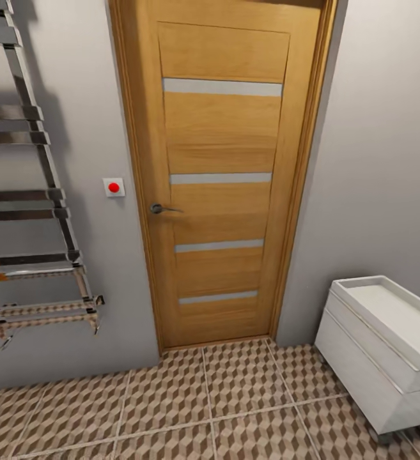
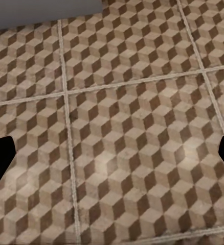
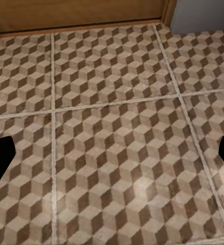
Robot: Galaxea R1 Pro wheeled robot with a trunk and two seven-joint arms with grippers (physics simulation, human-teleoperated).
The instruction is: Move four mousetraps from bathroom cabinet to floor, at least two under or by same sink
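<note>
Left claw, right claw: both spread wide, grasping nothing.
Bathroom floor lies below each; white drawer unit top tray bare.

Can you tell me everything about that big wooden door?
The door is tall and looks like honey-coloured wood, set in a matching wooden frame between grey walls. Four thin pale strips run across it, one above another. A small dark metal lever handle sticks out at its left edge. The door is shut, and its bottom meets the cube-patterned floor tiles. A white switch with a red button sits on the wall just left of it.
</note>
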